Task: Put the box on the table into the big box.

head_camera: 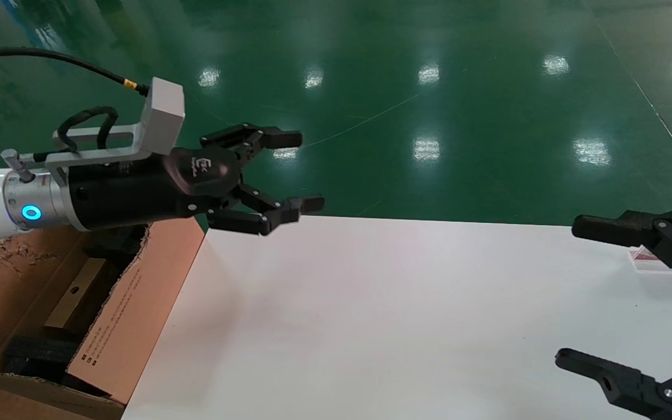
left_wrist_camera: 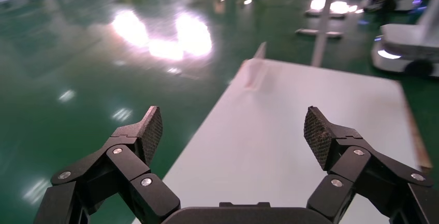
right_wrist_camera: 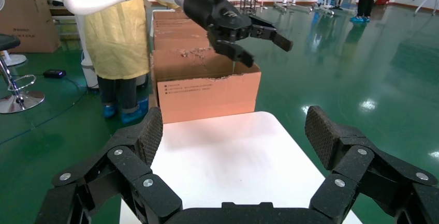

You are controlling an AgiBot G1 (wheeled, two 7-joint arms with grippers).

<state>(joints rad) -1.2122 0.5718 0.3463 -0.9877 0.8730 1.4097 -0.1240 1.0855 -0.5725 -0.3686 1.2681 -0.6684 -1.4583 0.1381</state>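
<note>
Down at the left of the head view sat the big box (head_camera: 137, 315), flaps ragged, butted against the table (head_camera: 371, 326). Inside it, among black foam, the box (head_camera: 73, 300) lay on a slant, its long axis running away from the robot and a small round hole showing in its upper face. Above the carton's far corner hung the left gripper (head_camera: 292, 172), jaws spread wide and holding nothing. At the right edge the right gripper (head_camera: 610, 291) hovered over the tabletop, likewise splayed and empty, well apart from the carton. By these views, the placing looked complete.
</note>
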